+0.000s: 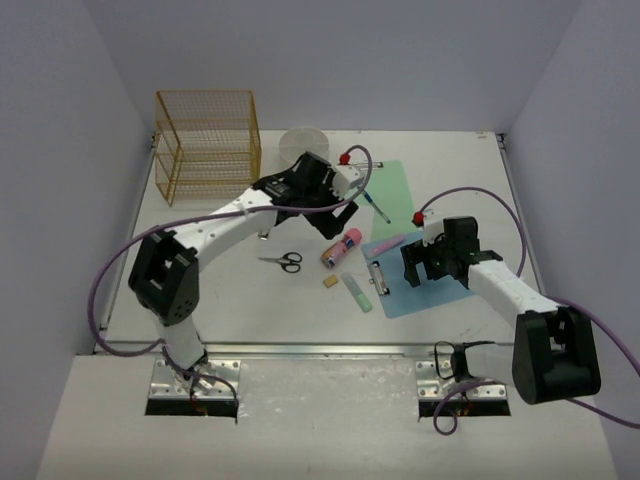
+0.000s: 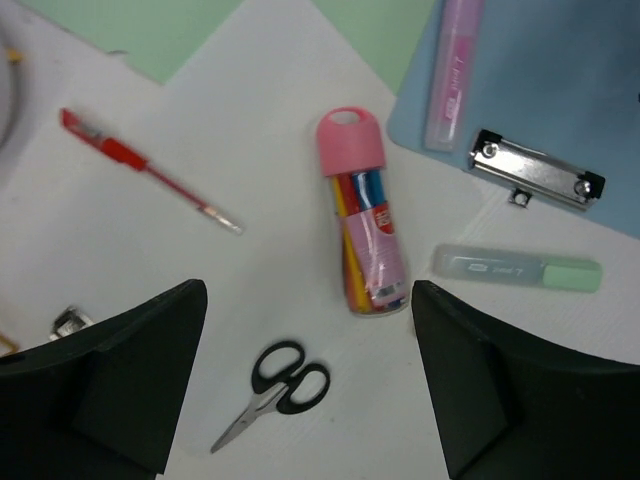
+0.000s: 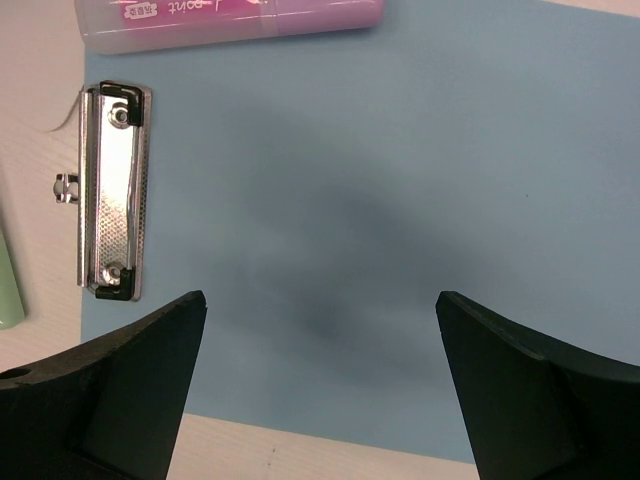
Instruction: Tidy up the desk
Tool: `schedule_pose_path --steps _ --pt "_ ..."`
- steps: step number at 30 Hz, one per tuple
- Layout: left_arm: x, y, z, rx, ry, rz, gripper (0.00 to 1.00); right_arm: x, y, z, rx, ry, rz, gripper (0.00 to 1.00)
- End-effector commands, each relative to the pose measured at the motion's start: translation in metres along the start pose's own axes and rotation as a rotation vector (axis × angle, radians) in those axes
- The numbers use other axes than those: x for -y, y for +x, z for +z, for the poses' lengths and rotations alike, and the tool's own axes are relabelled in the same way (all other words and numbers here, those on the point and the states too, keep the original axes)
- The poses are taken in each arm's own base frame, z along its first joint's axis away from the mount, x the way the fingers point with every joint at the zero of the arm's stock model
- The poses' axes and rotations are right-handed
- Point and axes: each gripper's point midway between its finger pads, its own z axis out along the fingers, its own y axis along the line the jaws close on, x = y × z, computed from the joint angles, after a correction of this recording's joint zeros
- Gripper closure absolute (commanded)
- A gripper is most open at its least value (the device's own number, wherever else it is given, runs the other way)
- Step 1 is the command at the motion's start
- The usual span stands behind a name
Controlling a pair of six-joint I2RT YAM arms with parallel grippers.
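My left claw (image 2: 310, 370) hangs wide open, empty, over the marker tube (image 2: 362, 215); my right claw (image 3: 320, 385) gapes empty above the blue clipboard (image 3: 400, 200). Scissors (image 2: 275, 390) and pens lie scattered across the desk (image 1: 230, 300). I judge the tidying barely begun.

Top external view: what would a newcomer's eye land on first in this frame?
The yellow wire basket stands out at the far left corner of the desk. Mid-desk lies a scatter of stationery, chiefly a pink-capped tube of coloured pens with black scissors near it, the open left gripper poised above. To the right, the open right gripper hangs over a blue clipboard.
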Motion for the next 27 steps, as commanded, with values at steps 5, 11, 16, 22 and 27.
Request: schedule_pose_path --steps 5,11,16,22,27 --pt "0.030 0.005 0.041 -0.244 0.116 -0.017 0.23 0.004 -0.008 0.000 0.010 0.004 0.039 0.01" --pt "0.033 0.022 0.065 -0.388 0.141 -0.018 0.25 0.006 -0.004 0.004 -0.011 0.000 0.058 0.01" --pt "0.037 0.032 0.086 -0.465 0.177 -0.034 0.33 0.007 -0.001 0.006 -0.025 0.002 0.068 0.01" --pt "0.042 0.043 0.101 -0.517 0.212 -0.045 0.36 0.010 0.003 0.006 -0.031 0.004 0.087 0.01" --pt "0.048 0.052 0.114 -0.539 0.207 -0.045 0.38 0.014 0.004 0.006 -0.035 0.005 0.105 0.01"
